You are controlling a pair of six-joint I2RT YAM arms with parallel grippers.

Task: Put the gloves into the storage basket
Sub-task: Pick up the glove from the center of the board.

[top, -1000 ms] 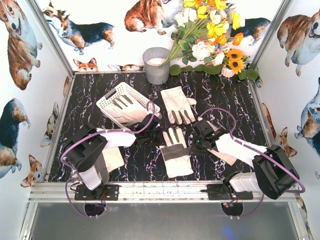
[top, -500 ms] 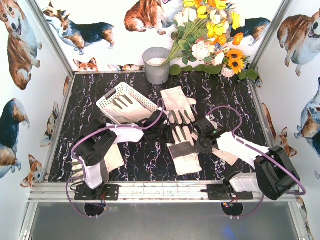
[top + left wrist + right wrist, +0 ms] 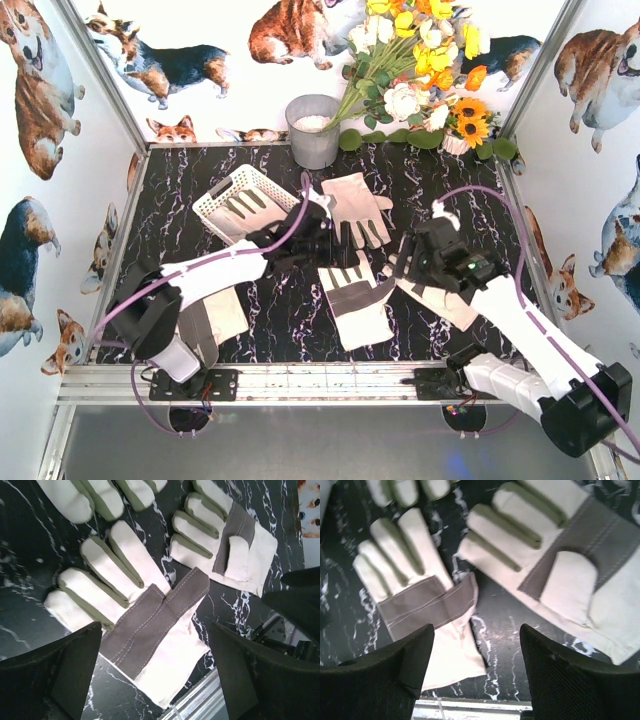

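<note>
**Q:** How do the tools stand?

**Note:** Your left tool has its jaws well apart with nothing between them. Your right tool is the same. The left one hangs over the middle glove, the right one to the right of it. Neither wrist view shows contact with it.

**Q:** Where are the gloves?

**Note:** One glove lies inside the storage basket, which sits diagonally left of centre in the top view. The middle glove lies flat on the worktop at lower centre, grey patch up and fingers pointing to the back. The far glove lies just beyond its fingertips, to the right of the basket. A third loose glove lies partly under your right arm, just beside the middle one but apart from it.

**Q:** Why are both arms near one glove?

**Note:** This is a judgement. The glove lies between the arms, so either can reach it. Wide jaws suit limp, flat fabric, which needs a pinch at the cuff or a fold. Your left arm is nearer the basket, so it is the sensible carrier. Your right arm would be better used on the glove beneath it.

**Q:** What could go wrong?

**Note:** The two tools are crowded close together and could collide on the way down. A limp cuff may also drape over the basket rim instead of dropping inside.
</note>
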